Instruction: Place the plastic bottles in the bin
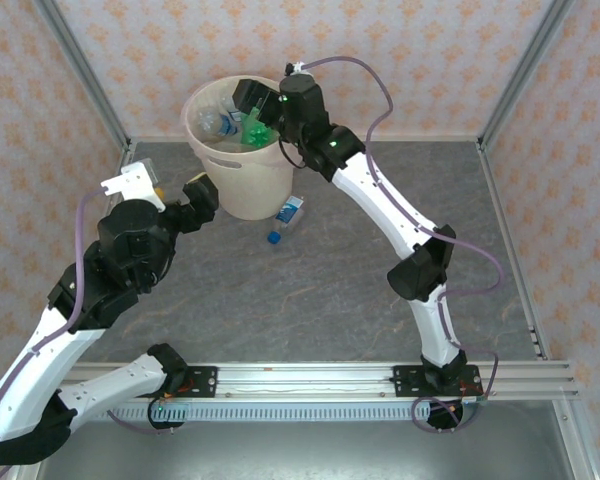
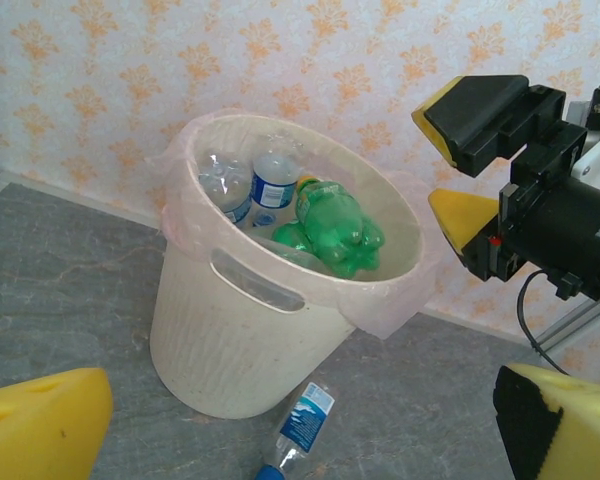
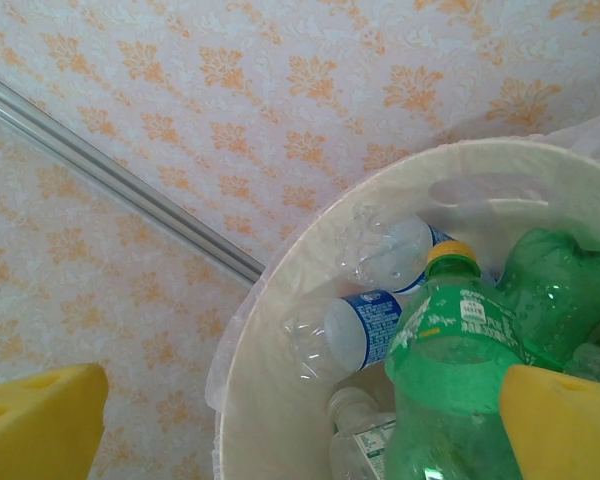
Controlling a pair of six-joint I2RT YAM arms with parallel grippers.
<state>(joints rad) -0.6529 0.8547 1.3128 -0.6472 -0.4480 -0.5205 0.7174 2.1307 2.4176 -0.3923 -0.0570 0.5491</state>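
Yellow pads [image 3: 40, 425] of the right gripper [image 3: 302, 410] stand at the two lower corners of its wrist view, far from each other. The jaws are spread wide and they pinch nothing. Directly under this gripper is the open mouth of the bin [image 3: 280, 330]. Between the pads, and lower than them, a green bottle [image 3: 450, 360] with a yellow cap lies inside the bin. Its side is just beside the right-hand pad, but I cannot tell if they touch. A second green bottle [image 3: 560, 285] lies beyond it, and two clear bottles [image 3: 365, 325] with blue labels lie more toward the left-hand pad, against the inner wall.

The left gripper [image 2: 300, 420] is also spread wide, with nothing between its pads. Ahead of it the bin stands upright on the table [image 2: 60, 270], with a pinkish liner bag [image 2: 385, 310] over the rim. One lone bottle [image 2: 307, 415], clear with a blue label, lies on the table at the foot of the bin. It is far below and ahead of the left gripper and is not touched by it.
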